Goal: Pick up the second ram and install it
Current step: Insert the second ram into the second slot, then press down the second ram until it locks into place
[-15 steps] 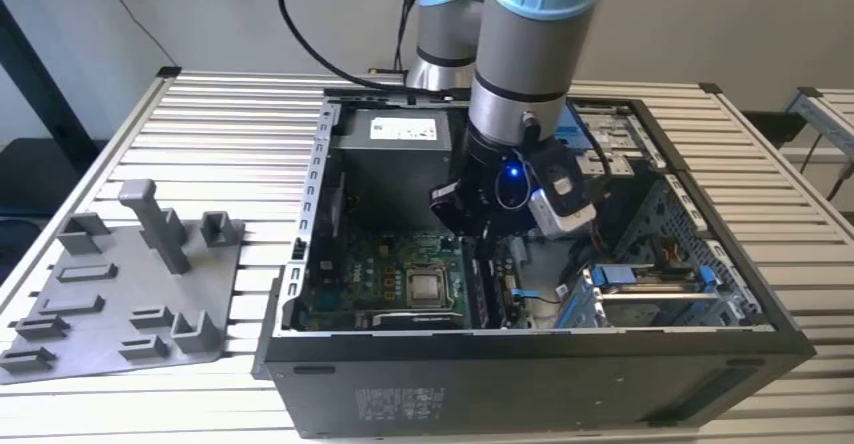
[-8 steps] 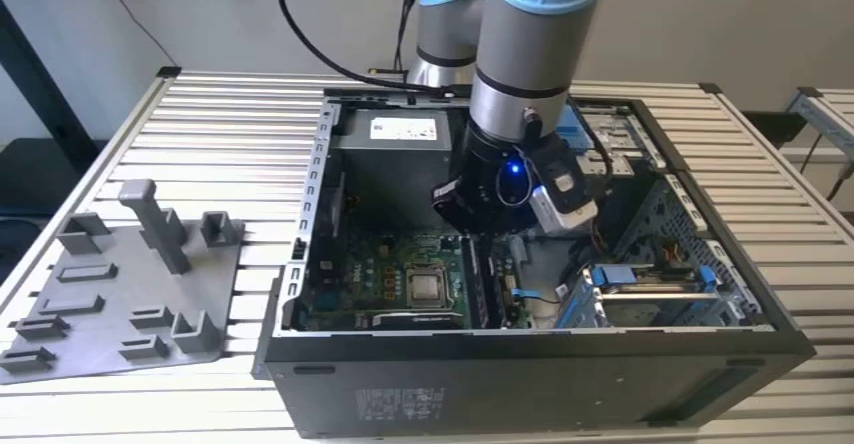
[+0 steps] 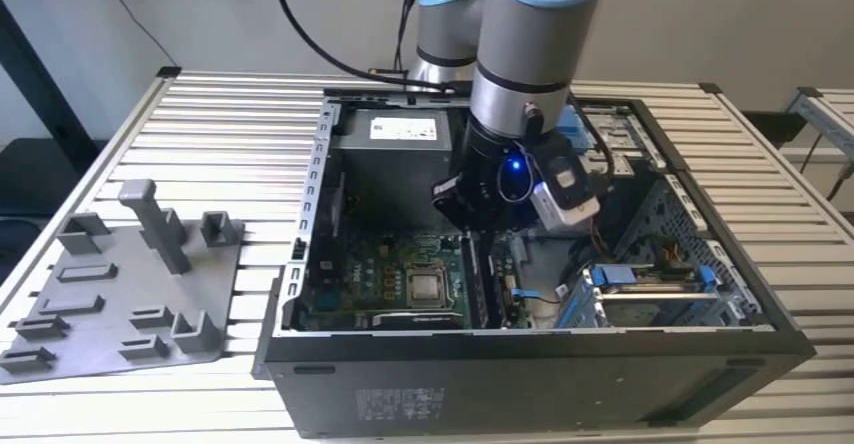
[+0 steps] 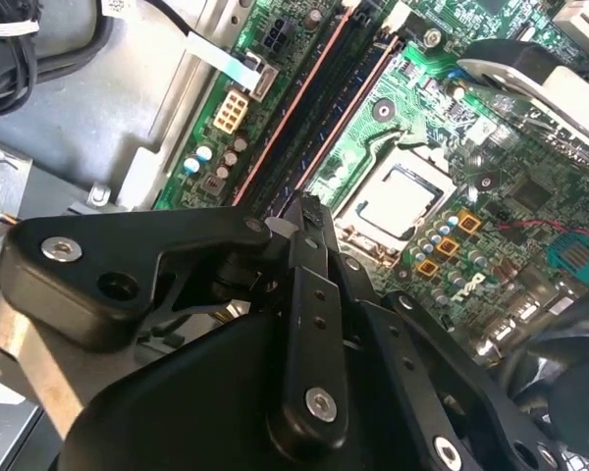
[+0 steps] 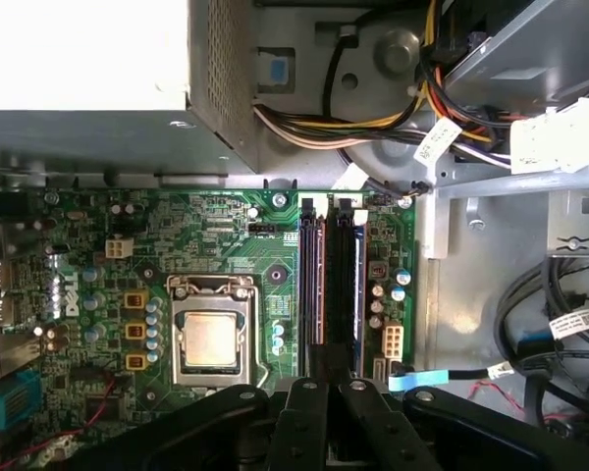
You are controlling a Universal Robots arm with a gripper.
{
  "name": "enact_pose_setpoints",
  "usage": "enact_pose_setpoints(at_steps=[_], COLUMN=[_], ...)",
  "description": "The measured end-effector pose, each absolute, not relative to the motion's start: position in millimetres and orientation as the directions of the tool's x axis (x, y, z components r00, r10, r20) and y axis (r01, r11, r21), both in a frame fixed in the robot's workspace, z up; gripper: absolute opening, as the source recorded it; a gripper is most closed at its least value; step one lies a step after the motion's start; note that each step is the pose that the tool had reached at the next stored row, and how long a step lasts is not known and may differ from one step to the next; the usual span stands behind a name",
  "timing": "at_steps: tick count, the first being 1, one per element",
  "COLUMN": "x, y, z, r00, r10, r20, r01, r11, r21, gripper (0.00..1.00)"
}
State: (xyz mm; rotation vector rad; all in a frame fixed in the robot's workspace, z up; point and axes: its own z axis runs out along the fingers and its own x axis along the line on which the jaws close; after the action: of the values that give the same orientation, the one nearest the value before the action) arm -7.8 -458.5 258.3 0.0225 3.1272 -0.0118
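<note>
My gripper [image 3: 497, 226] hangs inside the open computer case [image 3: 287, 294], low over the motherboard [image 5: 226, 235]. In both wrist views its black fingers [image 4: 304, 221] are closed tip to tip above one end of the two side-by-side memory slots [image 5: 326, 285]. Long dark memory sticks [image 4: 324, 108] stand edge-up in those slots, beside the processor socket [image 5: 211, 339]. I cannot tell which of them is the second ram. Whether the fingertips touch a stick is hidden by the fingers.
On the slatted table, at the exterior view's left, lies a grey holder tray [image 3: 120, 294] with a tall grey post [image 3: 150, 219]. In the case are the power supply [image 3: 400, 149], bundled cables [image 5: 373, 118], a drive cage [image 3: 654, 284] and a blue-tagged cable [image 5: 442, 376].
</note>
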Motion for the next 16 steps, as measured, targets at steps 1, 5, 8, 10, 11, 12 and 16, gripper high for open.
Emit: enact_pose_setpoints(at_steps=[1,5,8,10,11,12,16], x=[-7.8,-7.8,-7.8,-7.8,-7.8,-7.8,-7.8], y=[-458.5,-458.5,-458.5,-458.5,-458.5,-458.5,-458.4], z=[258.9,261.0,262.7,263.8,264.3,264.8,265.3], r00=[-1.000,-1.000,-1.000,-1.000,-1.000,-1.000,-1.000], r10=[0.014,0.014,0.014,0.014,0.014,0.014,0.006], r20=[-0.014,-0.014,-0.014,-0.014,-0.014,-0.014,-0.014], r01=[0.014,0.014,0.014,0.014,0.014,0.014,0.006], r11=[1.000,1.000,1.000,1.000,1.000,1.000,1.000], r21=[-0.007,-0.008,-0.008,-0.008,-0.008,-0.008,-0.007], gripper=[0.11,0.11,0.11,0.11,0.11,0.11,0.11])
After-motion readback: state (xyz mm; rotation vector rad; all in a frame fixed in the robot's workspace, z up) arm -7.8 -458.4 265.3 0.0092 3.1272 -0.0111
